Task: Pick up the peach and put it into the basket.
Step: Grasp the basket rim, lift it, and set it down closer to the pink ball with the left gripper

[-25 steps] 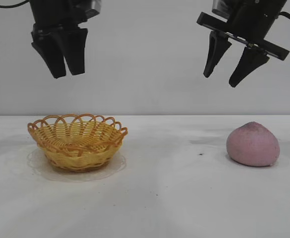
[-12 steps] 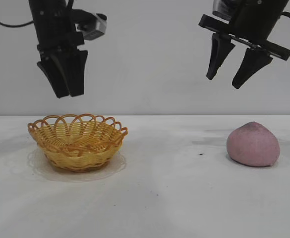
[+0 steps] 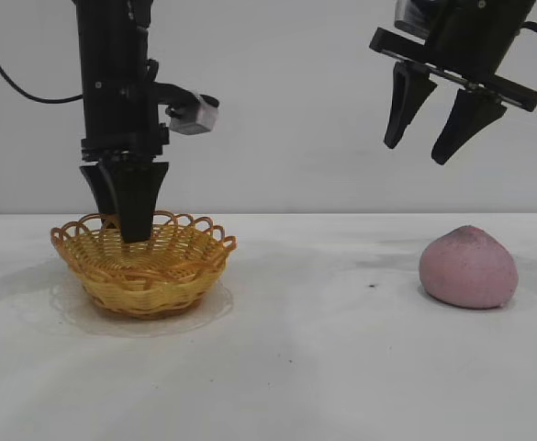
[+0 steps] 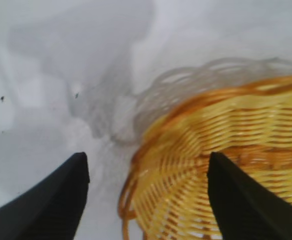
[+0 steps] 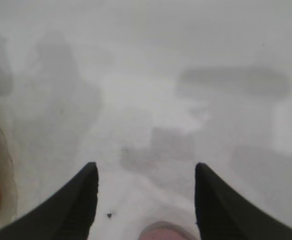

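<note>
Sitting empty at table (image 3: 341, 367) left, basket (image 3: 144, 262) has left gripper (image 3: 130, 230) down at its back rim, fingers spread in the wrist view with one inside the weave, while peach (image 3: 468, 267) lies well apart on bare tabletop at right, right gripper (image 3: 429, 152) spread open high above it.

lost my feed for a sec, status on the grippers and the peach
Left gripper open, low at the basket rim, holding nothing. Right gripper open, high above the peach. Peach on the table, untouched. Nothing between peach and basket.
</note>
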